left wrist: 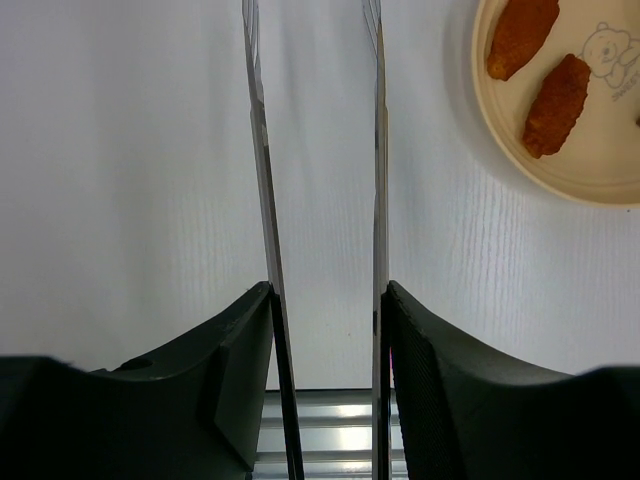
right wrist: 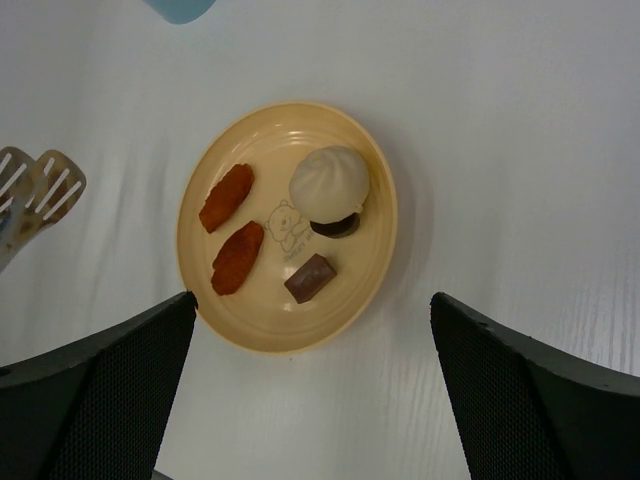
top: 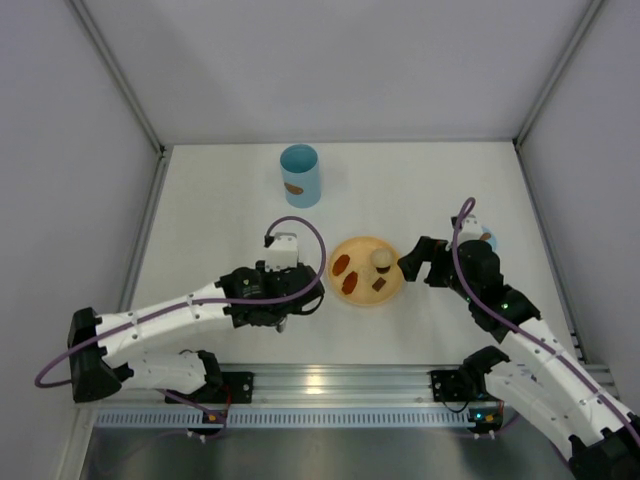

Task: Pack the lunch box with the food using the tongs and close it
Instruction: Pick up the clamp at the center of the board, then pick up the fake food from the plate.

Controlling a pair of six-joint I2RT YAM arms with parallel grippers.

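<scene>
The tongs (left wrist: 263, 150) run as two slim metal arms between my left gripper's (left wrist: 327, 300) fingers, which are part open around them. Their slotted tips (right wrist: 40, 190) hover just left of the plate. The food lies on the yellow plate (top: 366, 300): two reddish-brown ovals (right wrist: 227, 197) (right wrist: 238, 257), a cream round piece (right wrist: 330, 180) and a dark brown square chunk (right wrist: 309, 278). The light blue lunch box (top: 300, 175) stands upright and uncovered at the back. My right gripper (top: 415, 262) hangs open at the plate's right side, its fingers wide apart with nothing between them.
A small light blue round thing (top: 487, 240) peeks out behind the right arm. White walls close in the table on three sides. The aluminium rail (top: 330, 385) with both arm bases runs along the near edge.
</scene>
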